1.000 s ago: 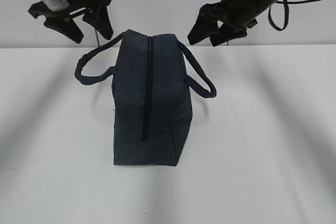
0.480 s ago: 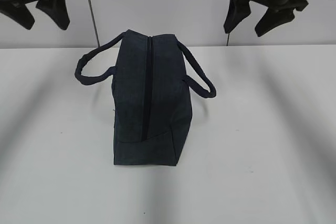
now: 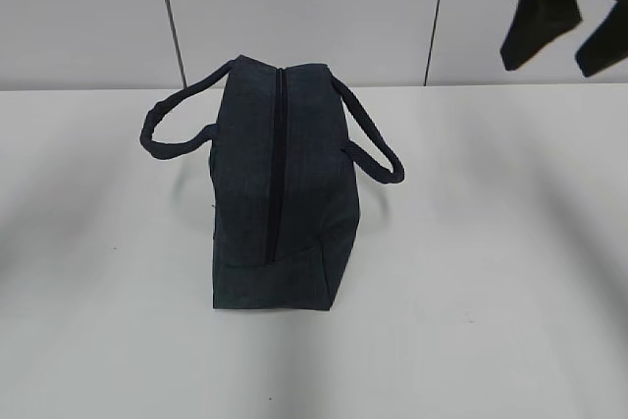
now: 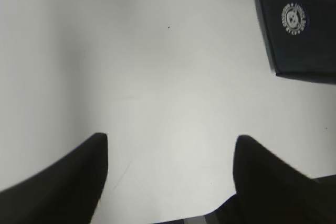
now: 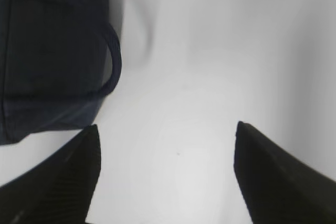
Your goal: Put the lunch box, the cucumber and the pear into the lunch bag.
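Note:
The dark navy lunch bag [image 3: 280,188] stands on the white table, its top zipper [image 3: 276,164] shut, a loop handle on each side. Its side with the white logo shows in the left wrist view [image 4: 302,22], and its side with one handle in the right wrist view [image 5: 52,51]. The lunch box, the cucumber and the pear are out of view. My right gripper [image 3: 559,31] is open and empty, high at the upper right, far from the bag; it also shows in its wrist view [image 5: 165,135]. My left gripper [image 4: 170,142] is open and empty over bare table, outside the exterior view.
The white table [image 3: 491,272] spreads around the bag. A grey panelled wall [image 3: 294,7] stands behind it.
Both arms have drawn up and outward from the bag. The left gripper has left the exterior view; the right one has moved to the upper right corner. The bag has not moved.

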### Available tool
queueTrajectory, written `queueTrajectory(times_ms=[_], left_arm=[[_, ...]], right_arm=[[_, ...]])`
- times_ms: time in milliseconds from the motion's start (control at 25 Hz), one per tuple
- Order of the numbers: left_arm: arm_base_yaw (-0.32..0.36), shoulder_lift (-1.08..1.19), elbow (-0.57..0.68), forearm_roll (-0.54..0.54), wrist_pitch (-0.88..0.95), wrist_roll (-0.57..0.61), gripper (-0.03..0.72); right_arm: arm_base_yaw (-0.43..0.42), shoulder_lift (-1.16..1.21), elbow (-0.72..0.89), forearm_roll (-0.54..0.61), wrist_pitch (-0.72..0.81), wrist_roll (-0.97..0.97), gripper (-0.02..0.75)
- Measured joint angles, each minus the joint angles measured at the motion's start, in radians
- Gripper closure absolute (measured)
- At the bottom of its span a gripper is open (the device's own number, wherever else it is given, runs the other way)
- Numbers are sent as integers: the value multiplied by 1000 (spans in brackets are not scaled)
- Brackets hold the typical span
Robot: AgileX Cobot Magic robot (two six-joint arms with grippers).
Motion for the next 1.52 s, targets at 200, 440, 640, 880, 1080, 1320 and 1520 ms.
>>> queueTrajectory(times_ms=[200,440,640,880,1080,1320,1520], left_arm=[[0,-197,153,25,-21,-1,192],[0,-396,287,55,-25,-2,192],[0,-538,393,58,-23,-3,194],[0,-758,550,-2,-11,-3,194],[0,-930,622,-9,-1,-3,194],[0,-1098,645,-3,-14,-3,200],[0,-1146,655,10,-53,-3,201]], right_arm=[[0,-258,244,-45,-6,2,153],[0,-535,493,-117,-11,9,153],[0,-755,663,-148,-11,12,153],[0,-1054,815,-182,-1,14,154],[0,-1250,906,-182,25,19,154],[0,-1398,1025,-202,25,19,154],[0,-1420,1066,-209,-71,19,154]])
